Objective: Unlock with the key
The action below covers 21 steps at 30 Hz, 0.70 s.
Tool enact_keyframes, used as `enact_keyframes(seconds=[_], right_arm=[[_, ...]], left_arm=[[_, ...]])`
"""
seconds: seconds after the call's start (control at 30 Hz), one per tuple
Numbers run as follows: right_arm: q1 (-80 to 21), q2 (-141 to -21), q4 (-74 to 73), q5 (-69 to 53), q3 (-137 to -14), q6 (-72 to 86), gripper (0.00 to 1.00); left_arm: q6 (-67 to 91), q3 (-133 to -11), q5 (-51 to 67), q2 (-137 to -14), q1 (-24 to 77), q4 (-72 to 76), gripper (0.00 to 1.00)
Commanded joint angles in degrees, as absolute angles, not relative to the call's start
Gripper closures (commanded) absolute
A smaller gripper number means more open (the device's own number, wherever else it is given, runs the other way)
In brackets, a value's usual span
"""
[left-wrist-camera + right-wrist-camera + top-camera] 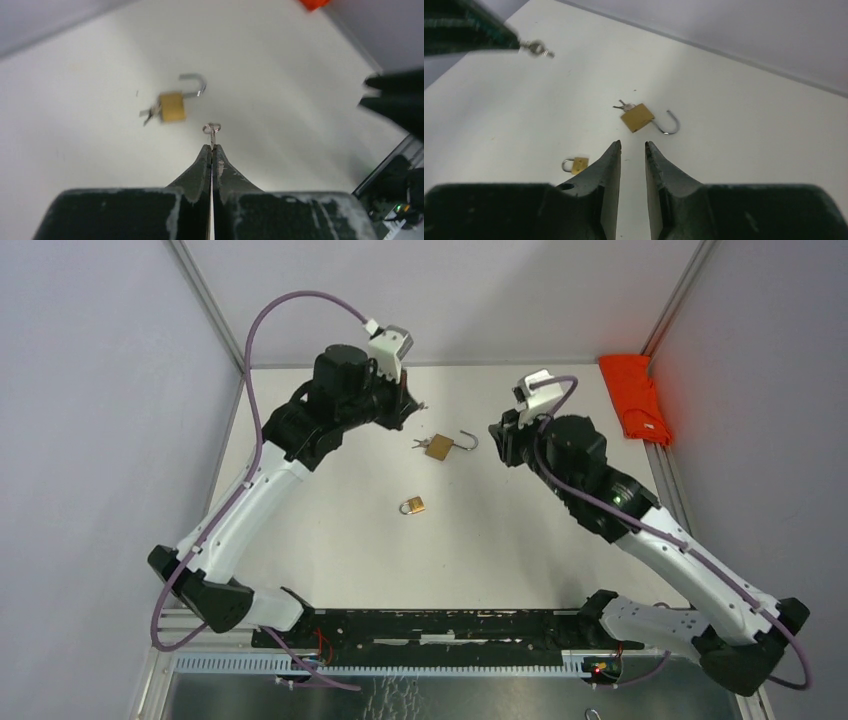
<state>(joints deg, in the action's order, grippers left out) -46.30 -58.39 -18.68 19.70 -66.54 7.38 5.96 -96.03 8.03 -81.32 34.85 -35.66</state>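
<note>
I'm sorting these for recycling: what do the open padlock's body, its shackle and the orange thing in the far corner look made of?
The padlock body is likely brass: a dull yellow-gold solid block. Its shackle is probably steel: silvery, smooth and catching the light. The orange thing looks like fabric: matte, with folds and soft edges, though it is too far off to be sure.

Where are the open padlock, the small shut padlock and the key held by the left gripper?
open padlock (438, 447): top external view, on its brass body.
small shut padlock (415, 506): top external view, on its brass body.
key (212, 129): left wrist view, on its round head.
</note>
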Motion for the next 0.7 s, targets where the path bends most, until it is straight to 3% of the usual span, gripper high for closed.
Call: enact_keyframes(seconds=[0.0, 0.17, 0.37, 0.67], right_arm=[[-36.43, -61.84, -10.47, -6.08, -65.66, 13.42, 0.71], [-29.77, -64.56, 9.59, -31.83, -57.76, 15.90, 0.72], [-27.87, -64.53, 30.60, -46.26, -49.24, 22.21, 0.74], [-27.19, -64.66, 54.78, -56.39, -41.25, 36.09, 0.73]], left_arm=[[11.35, -89.02, -0.62, -74.80, 35.08, -42.17, 0.98], [5.15, -85.58, 21.16, -71.80, 35.09, -42.50, 0.98], [-4.76, -80.14, 38.50, -69.04, 35.09, -40.32, 0.98], [-6.78, -78.87, 40.93, -66.47, 35.07, -38.65, 0.98]])
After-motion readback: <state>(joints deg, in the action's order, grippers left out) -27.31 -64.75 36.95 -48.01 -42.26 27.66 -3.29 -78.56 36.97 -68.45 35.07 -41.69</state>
